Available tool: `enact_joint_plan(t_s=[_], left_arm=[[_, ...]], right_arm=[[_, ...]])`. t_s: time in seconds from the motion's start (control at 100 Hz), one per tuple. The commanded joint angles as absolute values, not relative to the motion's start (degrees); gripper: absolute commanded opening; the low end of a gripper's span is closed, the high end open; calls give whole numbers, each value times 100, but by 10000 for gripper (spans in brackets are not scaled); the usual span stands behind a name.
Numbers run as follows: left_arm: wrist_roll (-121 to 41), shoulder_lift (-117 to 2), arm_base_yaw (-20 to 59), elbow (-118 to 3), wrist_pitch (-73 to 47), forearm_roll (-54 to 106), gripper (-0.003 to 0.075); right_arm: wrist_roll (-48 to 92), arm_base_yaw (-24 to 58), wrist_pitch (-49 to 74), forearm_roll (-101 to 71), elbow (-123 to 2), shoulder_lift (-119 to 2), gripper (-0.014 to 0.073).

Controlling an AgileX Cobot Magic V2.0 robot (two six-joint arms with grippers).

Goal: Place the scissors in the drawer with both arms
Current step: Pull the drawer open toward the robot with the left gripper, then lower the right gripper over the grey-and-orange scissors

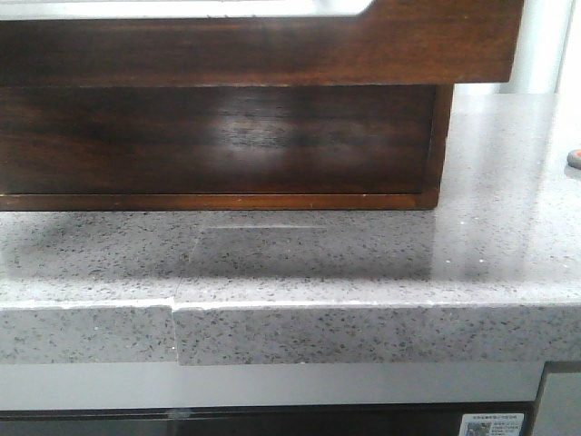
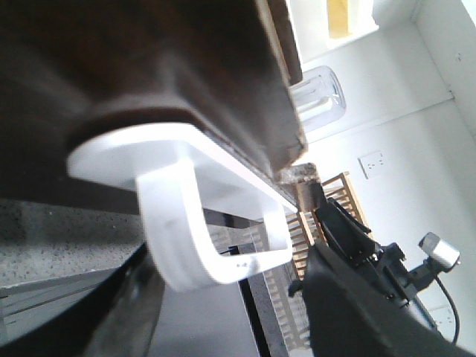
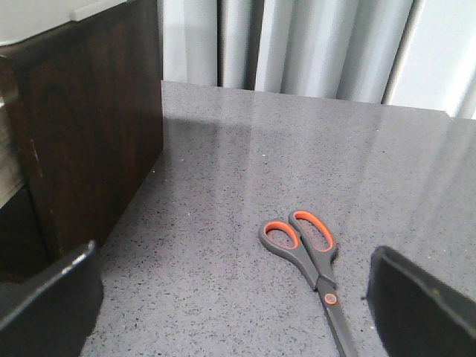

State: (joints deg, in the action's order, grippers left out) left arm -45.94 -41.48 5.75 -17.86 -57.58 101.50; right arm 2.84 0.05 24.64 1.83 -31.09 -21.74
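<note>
The drawer point(image 1: 272, 50) of glossy reddish-brown wood juts out toward me at the top of the front view, with a whitish cut-out along its upper edge. In the left wrist view its dark wood point(image 2: 149, 67) carries a white loop handle point(image 2: 178, 238). My left gripper point(image 2: 230, 297) is shut on that handle, with one finger on either side. The scissors point(image 3: 309, 256), grey with orange-lined loops, lie flat on the counter. My right gripper point(image 3: 234, 297) is open just above them, and they lie nearer one finger. A tip of the scissors point(image 1: 574, 158) shows at the right edge of the front view.
The dark wood cabinet body point(image 1: 218, 141) stands on the speckled grey counter point(image 1: 363, 263), whose front edge runs across the front view. The cabinet's side point(image 3: 97, 126) is close beside my right gripper. A wooden rack point(image 2: 327, 201) and a clear jar point(image 2: 320, 97) lie beyond.
</note>
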Motion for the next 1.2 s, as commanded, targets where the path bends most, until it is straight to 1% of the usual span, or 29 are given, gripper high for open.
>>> enact_joint_plan(t_s=[0.0,0.19,0.26,0.46,0.54,0.64,0.72,0.82,0.99,1.09,1.19], left_arm=[[-4638,-4100,581,-1953,-6106,10375,388],[-4624,-3759,581,-1953,-6074,9757,388],[-4372,-3590,572,-1953,-5915,9367,388],[-3395,-3069,559,-2130,-5517,7730,388],[-2965,-2874,559,-2424,-5445,6985,388],[-2244,-2628,559,-2872,-5494,5535,388],[-2053,-2434,559,-3192,-5540,4744,388],[-2024,-2206,559,-3621,-5529,4159,388],[-2024,-2148,559,-4315,-5585,3120,388],[-2024,-2218,819,-4547,-5441,2824,388],[-2045,-2383,1183,-4733,-5338,2518,388]], right_arm=[[293,15,2024,189,-3311,-2264,652],[293,15,2024,189,-3311,-2264,652],[293,15,2010,189,-3311,-2264,652],[293,15,2024,189,-3311,-2264,652],[293,15,2037,189,-3311,-2264,652],[293,15,2062,189,-3311,-2264,652],[293,15,2153,189,-3326,-2264,652],[259,15,2571,167,-3481,-2279,652],[-370,15,3524,455,-4103,-2709,650],[-739,5,4040,817,-4401,-3190,650],[-795,-9,4567,867,-4664,-3809,650]])
